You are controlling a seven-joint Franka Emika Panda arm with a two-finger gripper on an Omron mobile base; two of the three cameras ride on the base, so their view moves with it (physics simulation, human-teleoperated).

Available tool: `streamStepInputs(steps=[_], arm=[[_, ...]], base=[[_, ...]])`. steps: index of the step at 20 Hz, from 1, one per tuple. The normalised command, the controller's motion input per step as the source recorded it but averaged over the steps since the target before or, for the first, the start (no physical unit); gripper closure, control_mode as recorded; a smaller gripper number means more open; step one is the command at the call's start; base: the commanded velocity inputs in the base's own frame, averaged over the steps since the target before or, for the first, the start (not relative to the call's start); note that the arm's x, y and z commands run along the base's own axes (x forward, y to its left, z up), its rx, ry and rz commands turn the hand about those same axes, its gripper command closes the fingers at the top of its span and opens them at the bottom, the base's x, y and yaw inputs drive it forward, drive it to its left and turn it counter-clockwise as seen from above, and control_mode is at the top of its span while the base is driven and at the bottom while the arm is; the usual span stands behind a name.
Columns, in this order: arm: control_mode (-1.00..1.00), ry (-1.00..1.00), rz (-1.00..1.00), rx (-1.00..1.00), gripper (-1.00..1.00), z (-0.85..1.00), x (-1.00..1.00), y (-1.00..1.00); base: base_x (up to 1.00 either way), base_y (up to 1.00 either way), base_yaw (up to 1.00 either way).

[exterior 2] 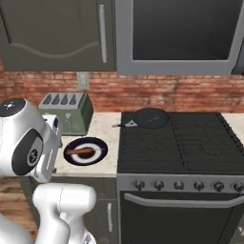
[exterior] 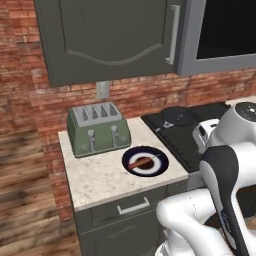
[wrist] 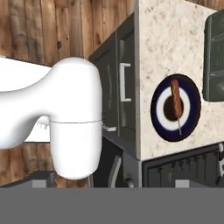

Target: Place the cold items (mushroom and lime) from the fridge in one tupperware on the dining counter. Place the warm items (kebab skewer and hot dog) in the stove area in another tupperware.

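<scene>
Kebab skewer (wrist: 176,103) on ringed plate (exterior: 159,169), green toaster (exterior: 98,128) just behind, skillet (exterior 2: 150,117) on stove (exterior 2: 190,143) — gripper fingers wide, empty

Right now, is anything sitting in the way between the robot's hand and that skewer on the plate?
Nothing visible blocks it. The kebab skewer lies uncovered on the dark round plate on the counter. The toaster stands behind the plate, apart from it, and the pan sits off on the stove.

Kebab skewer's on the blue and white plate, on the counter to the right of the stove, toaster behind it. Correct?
Not quite. The plate with the kebab skewer sits on the counter to the left of the stove, as the right base view shows. The toaster does stand behind it.
</scene>
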Motion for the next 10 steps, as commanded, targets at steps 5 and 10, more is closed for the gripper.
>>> streamStepInputs(steps=[5,10], arm=[[-1.00,0.06,-0.03,-0.07,-1.00,0.00,0.25,0.15],[-1.00,0.09,0.00,-0.11,-1.00,-0.11,0.70,0.17]], base=[[0.16,0.14,-0.04],[0.00,0.00,0.00]])
